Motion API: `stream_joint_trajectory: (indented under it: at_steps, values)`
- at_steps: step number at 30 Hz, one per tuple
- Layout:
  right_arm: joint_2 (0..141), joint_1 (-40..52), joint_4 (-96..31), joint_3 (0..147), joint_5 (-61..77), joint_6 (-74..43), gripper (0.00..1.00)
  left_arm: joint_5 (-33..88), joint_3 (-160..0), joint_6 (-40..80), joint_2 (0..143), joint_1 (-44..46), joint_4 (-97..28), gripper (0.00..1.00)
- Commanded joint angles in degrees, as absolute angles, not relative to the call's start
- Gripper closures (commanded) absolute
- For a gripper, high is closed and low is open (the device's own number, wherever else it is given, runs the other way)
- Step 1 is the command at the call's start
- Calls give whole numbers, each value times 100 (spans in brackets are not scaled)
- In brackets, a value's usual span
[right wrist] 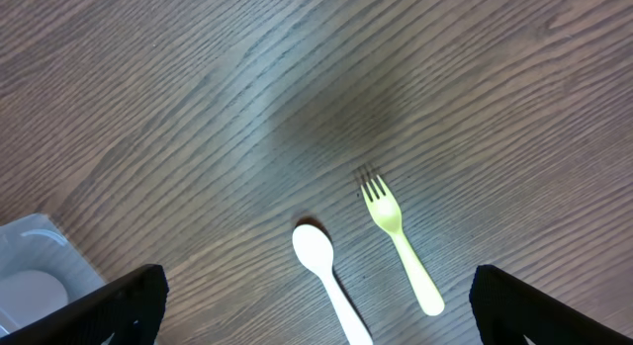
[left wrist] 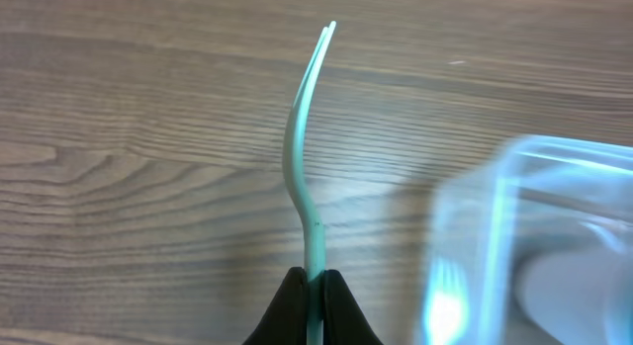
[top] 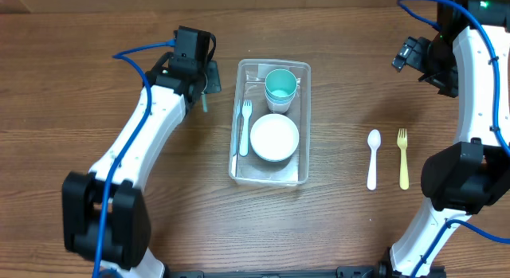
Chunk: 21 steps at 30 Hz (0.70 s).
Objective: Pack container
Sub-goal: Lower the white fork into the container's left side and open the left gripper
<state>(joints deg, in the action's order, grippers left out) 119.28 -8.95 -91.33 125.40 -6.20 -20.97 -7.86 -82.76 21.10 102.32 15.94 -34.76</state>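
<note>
The clear rectangular container (top: 304,162) stands mid-table and holds a teal cup (top: 280,85), a white bowl (top: 275,138) and a pale fork (top: 245,127). My left gripper (top: 207,80) is just left of the container's far-left corner. In the left wrist view it (left wrist: 315,286) is shut on the handle of a teal fork (left wrist: 300,137), tines pointing away, with the container's blurred wall (left wrist: 495,216) to the right. My right gripper (top: 408,55) is open and empty, high above a white spoon (top: 372,158) and a yellow fork (top: 403,158).
The right wrist view shows the white spoon (right wrist: 324,271) and yellow fork (right wrist: 398,236) side by side on the wood table, with a corner of the container (right wrist: 40,261) at the lower left. Blue cables run along both arms.
</note>
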Motion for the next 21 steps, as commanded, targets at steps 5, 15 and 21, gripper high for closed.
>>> stream_joint_trajectory:
  at_steps: [5,15,21]
  values:
    - [11712,-893,-9113,12678,-637,-2126,0,-445,-8346,2274,9708,2711,-3922,96]
    - [11712,-893,-9115,12678,-637,-2126,0,-790,-8335,2274,9950,3190,-4248,96]
    - [11712,-893,-9115,12678,-637,-2126,0,-792,-8335,2272,10193,3190,-4158,85]
